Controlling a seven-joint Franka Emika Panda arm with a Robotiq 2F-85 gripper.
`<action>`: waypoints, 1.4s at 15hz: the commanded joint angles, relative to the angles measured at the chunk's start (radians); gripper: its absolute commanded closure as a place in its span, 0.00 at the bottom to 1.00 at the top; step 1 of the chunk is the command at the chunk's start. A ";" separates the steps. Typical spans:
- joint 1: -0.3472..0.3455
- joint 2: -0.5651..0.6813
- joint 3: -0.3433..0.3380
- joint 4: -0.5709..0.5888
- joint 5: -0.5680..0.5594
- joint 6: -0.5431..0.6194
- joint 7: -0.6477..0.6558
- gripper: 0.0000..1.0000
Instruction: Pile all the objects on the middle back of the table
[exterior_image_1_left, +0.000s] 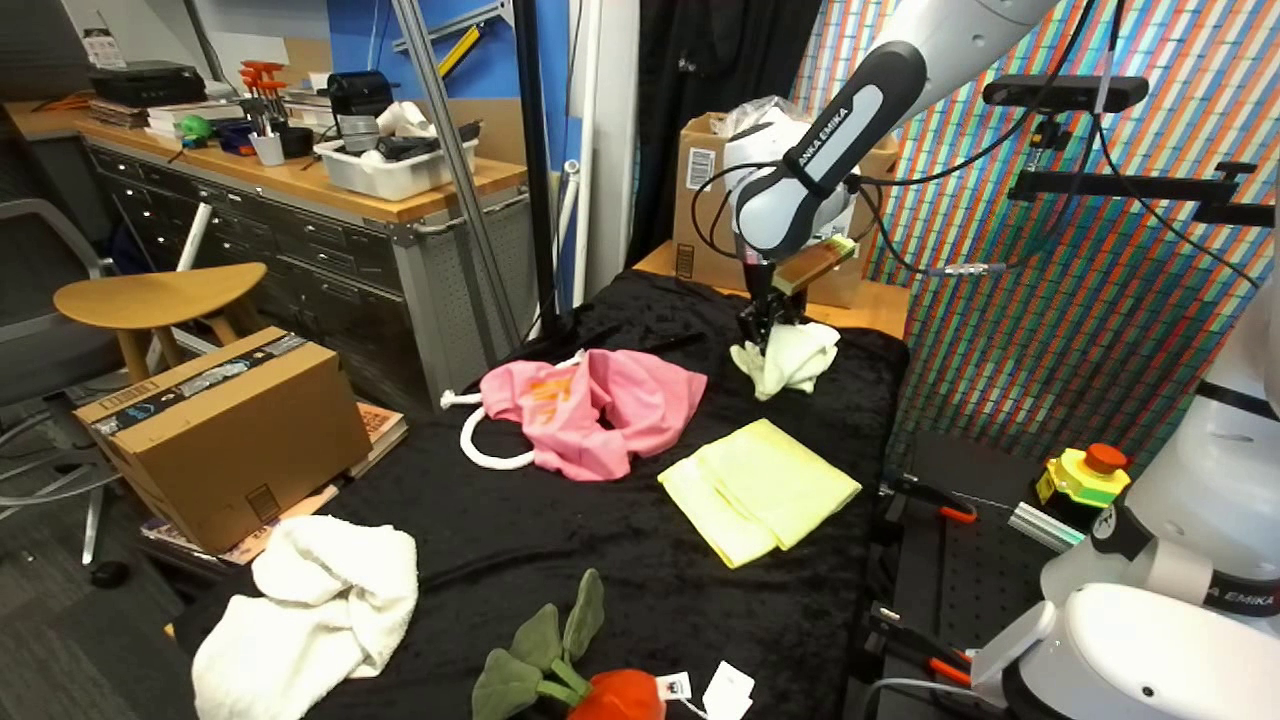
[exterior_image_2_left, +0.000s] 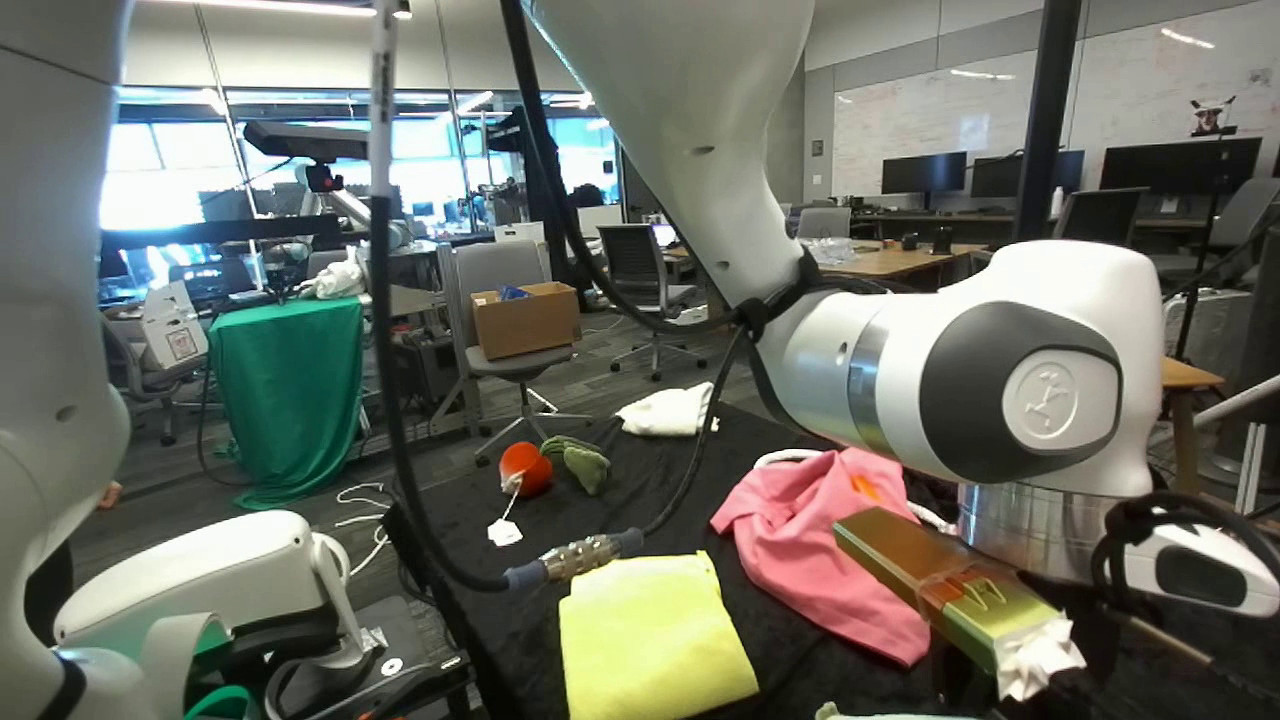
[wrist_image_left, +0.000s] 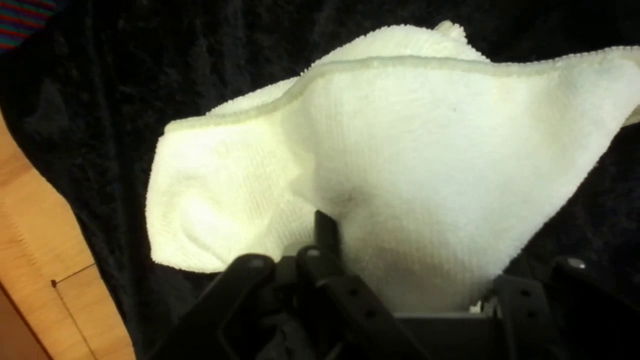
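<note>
A pale cream cloth lies bunched at the back right of the black-covered table and fills most of the wrist view. My gripper is down at this cloth. In the wrist view its fingers stand apart with cloth between them; the right fingertip is hidden. A pink bag with white rope lies at the middle back. A folded yellow cloth lies nearer the robot base. A white fluffy towel and a red plush with green leaves lie at the front.
A cardboard box stands on a wooden surface behind the table's back edge. A taped box stands on books beside the table. A red emergency stop is by the robot base. Cables hang along the arm.
</note>
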 joint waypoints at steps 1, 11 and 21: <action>0.004 -0.037 -0.002 0.011 0.009 -0.028 -0.006 0.72; 0.012 -0.215 0.031 -0.042 0.009 -0.026 -0.067 0.97; 0.092 -0.443 0.156 -0.028 -0.003 -0.012 -0.158 0.97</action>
